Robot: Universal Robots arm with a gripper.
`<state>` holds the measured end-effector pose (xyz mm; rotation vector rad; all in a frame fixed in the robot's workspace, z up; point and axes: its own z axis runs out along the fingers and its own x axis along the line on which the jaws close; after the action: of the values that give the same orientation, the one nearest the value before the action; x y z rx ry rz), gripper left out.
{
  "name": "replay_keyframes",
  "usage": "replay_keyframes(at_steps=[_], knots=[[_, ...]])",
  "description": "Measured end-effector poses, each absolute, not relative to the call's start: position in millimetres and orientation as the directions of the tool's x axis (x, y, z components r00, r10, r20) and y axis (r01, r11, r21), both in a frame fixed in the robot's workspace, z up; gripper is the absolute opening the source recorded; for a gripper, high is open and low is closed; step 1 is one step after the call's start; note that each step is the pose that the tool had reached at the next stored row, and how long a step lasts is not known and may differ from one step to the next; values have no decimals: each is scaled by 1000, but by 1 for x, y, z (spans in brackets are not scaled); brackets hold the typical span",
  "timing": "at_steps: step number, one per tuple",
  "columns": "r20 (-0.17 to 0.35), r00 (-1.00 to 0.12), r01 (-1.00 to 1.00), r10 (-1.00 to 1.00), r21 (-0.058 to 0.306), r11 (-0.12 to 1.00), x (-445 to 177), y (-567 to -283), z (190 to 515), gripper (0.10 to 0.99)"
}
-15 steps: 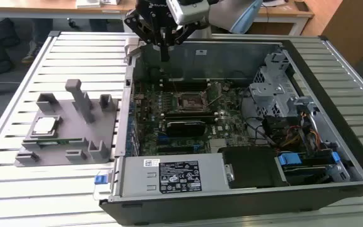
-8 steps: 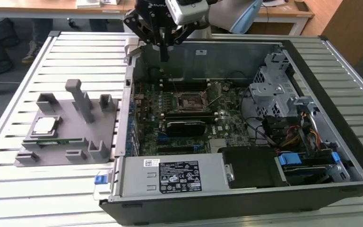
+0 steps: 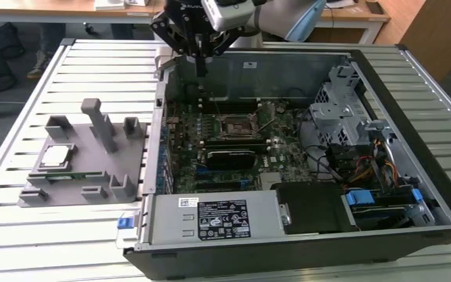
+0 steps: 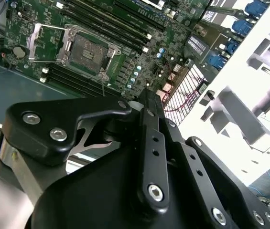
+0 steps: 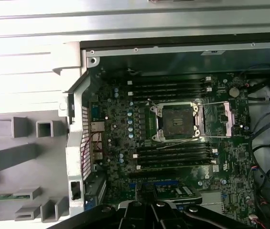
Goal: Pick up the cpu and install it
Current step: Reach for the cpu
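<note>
your exterior view, itemised left to right:

- left of frame: a grey holder block sits on the slatted table. the cpu lies flat in a recess of the block, silver top up, well apart from the gripper. a green memory stick lies just below it in the frame.
- upper centre: the gripper hangs over the far edge of the open computer case. its fingers are pressed together with nothing between them.
- centre: the motherboard faces up inside the case, with the cpu socket mid-board. in the first wrist view the socket's metal bracket is swung open, and the socket looks empty, though the shadow makes that hard to confirm.
- lower centre: a silver power supply with a label.
- right of frame: a metal drive cage, with loose cables below it.
</note>
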<state>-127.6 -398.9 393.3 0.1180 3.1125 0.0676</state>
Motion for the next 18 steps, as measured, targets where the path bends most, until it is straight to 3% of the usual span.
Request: replay_keyframes(at_steps=[18], knots=[[-24, -997, 75, 76, 44, 996, -133, -399, 393, 106]])
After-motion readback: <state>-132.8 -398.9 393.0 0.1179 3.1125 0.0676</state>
